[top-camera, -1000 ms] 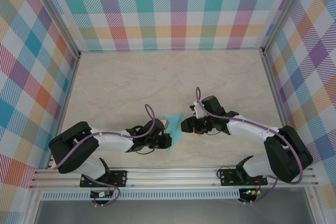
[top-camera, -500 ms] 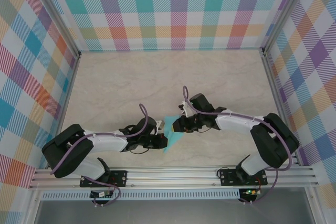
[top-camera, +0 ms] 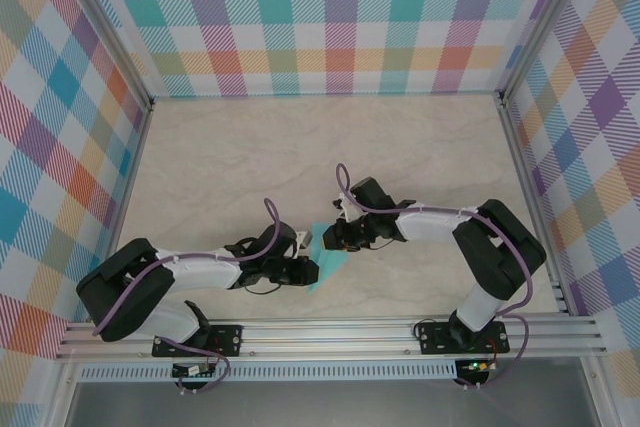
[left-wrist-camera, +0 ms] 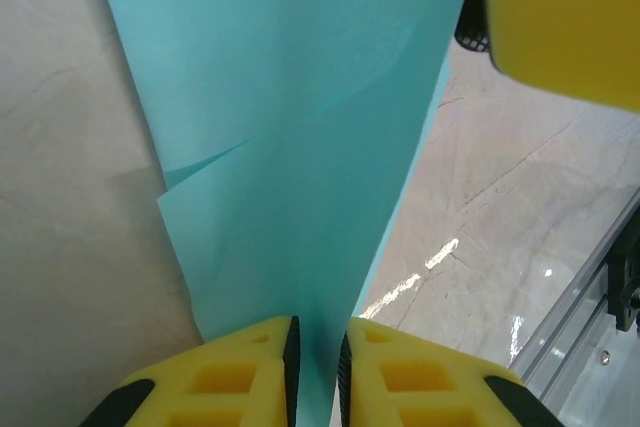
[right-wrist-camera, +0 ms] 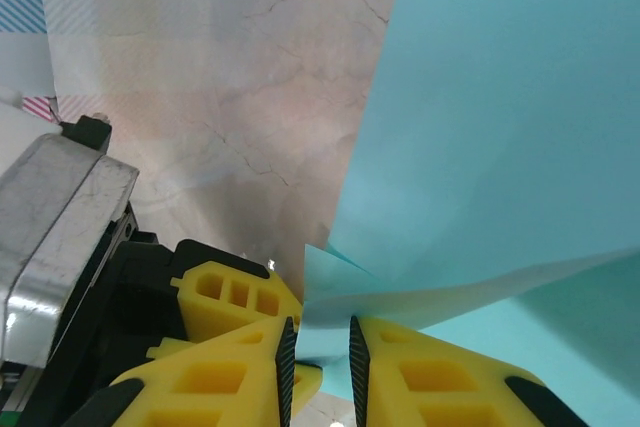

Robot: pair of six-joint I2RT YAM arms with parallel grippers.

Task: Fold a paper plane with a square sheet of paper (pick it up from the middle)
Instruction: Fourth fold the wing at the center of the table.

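Note:
The square sheet of paper is a light-teal folded piece held between the two arms above the near middle of the table. My left gripper has its jaws a little apart around the paper's lower end, so it is open. My right gripper is shut on a folded corner of the paper. In the left wrist view the left gripper straddles the sheet, with a yellow finger of the other gripper at top right. In the right wrist view the right gripper pinches the layers beside a yellow left finger.
The marble tabletop stretches back to plaid walls on three sides. An aluminium rail with both arm bases runs along the near edge, and it also shows close by in the left wrist view.
My right gripper has moved left onto the paper and narrowed its jaws on it. The left jaws have parted slightly from a full grip. The paper has shifted a little left.

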